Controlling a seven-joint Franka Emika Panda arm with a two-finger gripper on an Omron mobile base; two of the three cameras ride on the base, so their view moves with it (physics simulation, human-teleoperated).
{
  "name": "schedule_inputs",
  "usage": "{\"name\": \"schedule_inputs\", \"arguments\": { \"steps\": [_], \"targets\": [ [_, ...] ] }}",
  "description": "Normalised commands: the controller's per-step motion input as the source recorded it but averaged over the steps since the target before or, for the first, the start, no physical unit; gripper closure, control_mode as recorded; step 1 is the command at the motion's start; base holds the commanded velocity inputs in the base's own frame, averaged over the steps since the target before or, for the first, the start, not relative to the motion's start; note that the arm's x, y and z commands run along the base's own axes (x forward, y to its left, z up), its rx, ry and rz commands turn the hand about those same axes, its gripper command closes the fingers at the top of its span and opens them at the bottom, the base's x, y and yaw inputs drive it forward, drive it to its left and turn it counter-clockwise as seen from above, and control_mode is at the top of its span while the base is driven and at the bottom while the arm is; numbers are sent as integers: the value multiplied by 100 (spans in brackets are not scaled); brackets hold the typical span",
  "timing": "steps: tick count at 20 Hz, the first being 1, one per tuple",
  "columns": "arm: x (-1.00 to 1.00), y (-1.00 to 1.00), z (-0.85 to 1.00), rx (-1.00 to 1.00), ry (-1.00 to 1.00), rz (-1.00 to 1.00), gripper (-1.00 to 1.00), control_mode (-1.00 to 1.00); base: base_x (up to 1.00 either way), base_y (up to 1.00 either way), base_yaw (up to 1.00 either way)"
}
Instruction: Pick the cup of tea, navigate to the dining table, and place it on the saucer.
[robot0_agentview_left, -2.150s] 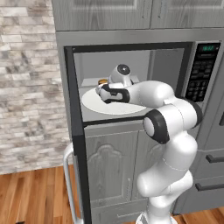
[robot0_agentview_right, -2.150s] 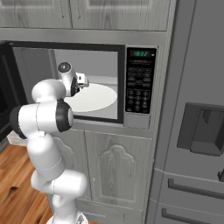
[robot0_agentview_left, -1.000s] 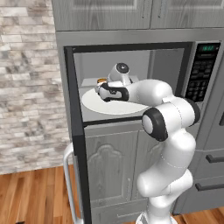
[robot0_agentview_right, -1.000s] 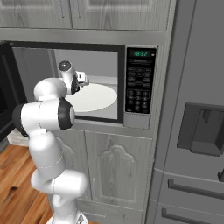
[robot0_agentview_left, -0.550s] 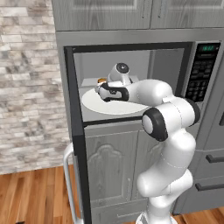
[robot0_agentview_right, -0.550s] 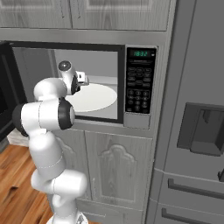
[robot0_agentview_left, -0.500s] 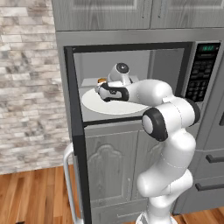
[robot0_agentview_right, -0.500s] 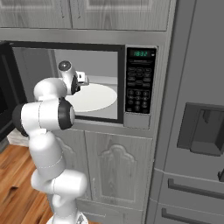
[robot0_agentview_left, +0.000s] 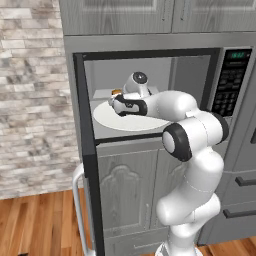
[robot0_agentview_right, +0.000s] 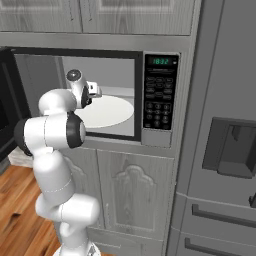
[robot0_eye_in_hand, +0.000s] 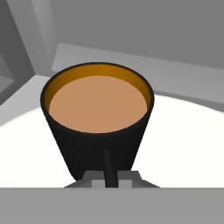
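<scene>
Cup of tea (robot0_eye_in_hand: 97, 131) sits inside the open microwave (robot0_agentview_right: 150, 90), on the white round turntable plate (robot0_agentview_left: 125, 119), toward its left side as I see it from the left base view. From the hand view the cup is a matte black tapered cylinder, wider at the rim, with an orange inner wall and flat opaque tan-brown liquid filling it nearly to the top; its thin dark handle (robot0_eye_in_hand: 108, 168) points straight at the camera, running down between the finger tips. I read the gripper (robot0_agentview_left: 114, 100) as clamped shut on that handle, jaws pinched tight with the handle between them. In the left base view I only catch a speck of orange rim (robot0_agentview_left: 116, 92) past the wrist, the cup body mostly hidden by the hand. Plate looks smooth, glossy white, a flat disc; microwave cavity walls are plain flat grey. Microwave door (robot0_agentview_left: 88, 150) is swung open, dark frame, standing edge-on at the left of the opening with a pale curved bar handle low down. Control panel (robot0_agentview_right: 159, 92) is black with rows of small buttons and a green digit display. Arm is glossy white with dark joint rings, reaching into the cavity from below. Grey panelled cabinet doors (robot0_agentview_right: 135, 195) with arched raised mouldings sit under the microwave; rough pale brick wall (robot0_agentview_left: 32, 100) to the left, wood plank floor (robot0_agentview_left: 40, 225), grey fridge front (robot0_agentview_right: 220, 150) at the right.
</scene>
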Motion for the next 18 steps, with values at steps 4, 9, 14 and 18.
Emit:
{"name": "schedule_inputs", "arguments": {
  "steps": [4,9,14,18],
  "targets": [
    [-26,0,0,0,-1,0,100,-100,0,0,0],
    [-94,-3,0,0,-8,0,100,-100,0,0,0],
    [-98,-9,0,0,-8,0,100,-100,0,0,0],
    [-73,-13,11,0,-9,0,100,-100,0,0,0]
  ]
}}
